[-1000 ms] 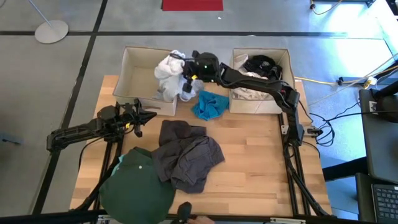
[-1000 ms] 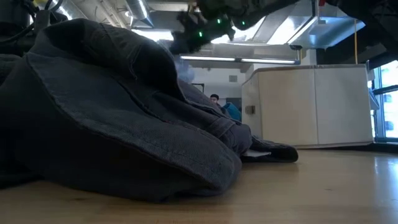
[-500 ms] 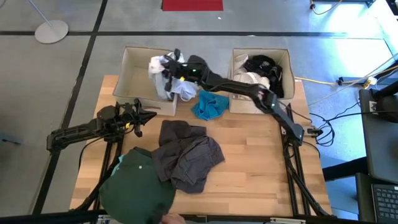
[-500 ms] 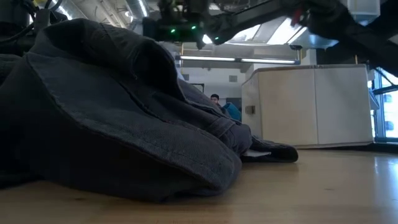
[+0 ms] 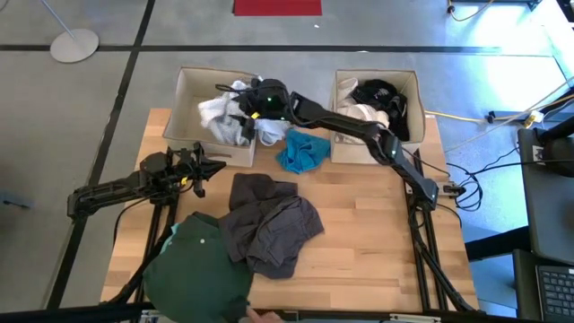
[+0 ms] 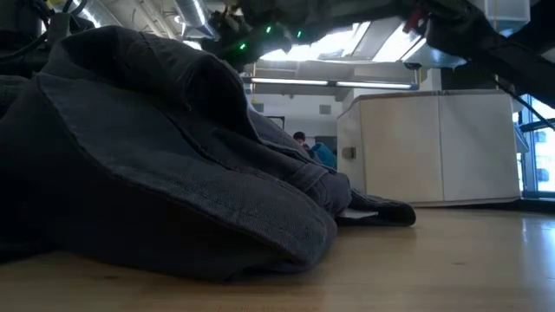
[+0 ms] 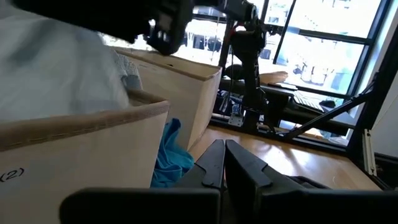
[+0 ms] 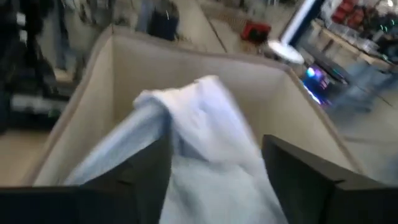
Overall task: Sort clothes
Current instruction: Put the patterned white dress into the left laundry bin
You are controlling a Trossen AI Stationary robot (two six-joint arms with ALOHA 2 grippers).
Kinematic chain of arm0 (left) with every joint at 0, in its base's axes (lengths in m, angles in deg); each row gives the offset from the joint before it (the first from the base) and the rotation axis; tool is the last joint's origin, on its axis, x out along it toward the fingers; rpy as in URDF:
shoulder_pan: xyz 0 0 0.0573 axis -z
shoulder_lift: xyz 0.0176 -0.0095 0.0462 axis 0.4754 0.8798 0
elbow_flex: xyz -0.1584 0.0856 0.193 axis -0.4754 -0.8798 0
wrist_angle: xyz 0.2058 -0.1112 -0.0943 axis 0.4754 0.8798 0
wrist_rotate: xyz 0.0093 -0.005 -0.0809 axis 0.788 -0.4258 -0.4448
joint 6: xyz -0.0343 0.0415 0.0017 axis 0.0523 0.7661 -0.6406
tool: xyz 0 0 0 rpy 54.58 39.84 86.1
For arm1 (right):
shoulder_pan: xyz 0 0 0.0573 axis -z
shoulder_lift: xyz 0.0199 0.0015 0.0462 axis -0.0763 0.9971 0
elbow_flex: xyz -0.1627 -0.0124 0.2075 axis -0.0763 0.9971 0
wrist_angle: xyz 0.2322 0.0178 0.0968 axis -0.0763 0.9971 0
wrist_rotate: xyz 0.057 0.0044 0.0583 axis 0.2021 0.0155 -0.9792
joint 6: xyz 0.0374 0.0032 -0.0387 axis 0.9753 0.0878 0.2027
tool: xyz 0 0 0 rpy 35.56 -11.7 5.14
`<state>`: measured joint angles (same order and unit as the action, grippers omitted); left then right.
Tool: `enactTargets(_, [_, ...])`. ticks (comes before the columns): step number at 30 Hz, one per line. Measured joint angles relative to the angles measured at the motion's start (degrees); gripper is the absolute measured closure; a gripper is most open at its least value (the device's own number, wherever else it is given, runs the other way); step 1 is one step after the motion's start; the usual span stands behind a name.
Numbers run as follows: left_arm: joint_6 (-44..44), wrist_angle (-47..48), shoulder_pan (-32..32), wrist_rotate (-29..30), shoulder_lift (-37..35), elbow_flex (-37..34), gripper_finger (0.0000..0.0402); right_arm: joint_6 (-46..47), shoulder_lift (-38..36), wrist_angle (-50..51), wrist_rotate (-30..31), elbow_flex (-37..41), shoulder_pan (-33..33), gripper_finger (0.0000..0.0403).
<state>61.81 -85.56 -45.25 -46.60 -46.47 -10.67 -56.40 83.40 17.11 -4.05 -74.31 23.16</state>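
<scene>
Over the left box (image 5: 193, 115), at the bench's far edge, the right gripper (image 5: 244, 105) hangs with a white garment (image 5: 220, 112) between its fingers. The right wrist view shows the two dark fingers (image 8: 147, 171) spread apart with the pale cloth bunched between them, so the grip looks loose or about to let go. Most of the white garment sits over the box's opening, but part of it trails toward the box's near wall and the corner facing the turquoise garment (image 5: 302, 151).

As I judge it, the risk is a drop that lands half in and half out: cloth draped over the rim could slide down onto the bench. A fold snagged on a finger could also be dragged back out when the arm pulls away.

Near the bench's left edge the left gripper (image 5: 211, 166) waits, fingers closed on nothing. A dark grey garment (image 5: 267, 222) and a dark green garment (image 5: 197, 269) lie toward the near edge, unsorted. The right box (image 5: 414, 94) holds black and pale clothes.
</scene>
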Motion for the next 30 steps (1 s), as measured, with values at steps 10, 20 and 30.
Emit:
enactTargets(10, [-0.64, 0.09, 0.0, -0.02, 0.01, 0.0, 0.0398, 1.82, -14.42, 35.18, 5.65, 0.66, -0.45, 0.0098])
enactTargets(20, [-1.05, 0.15, 0.0, -0.02, 0.02, 0.0, 0.0398, 4.03, -14.54, 27.52, 6.38, 22.63, -0.4, 0.01])
enactTargets(30, [-1.14, 1.33, 0.0, -0.02, 0.02, 0.0, 0.0398, 0.52, -14.15, -8.33, 22.77, 37.84, 1.32, 0.01])
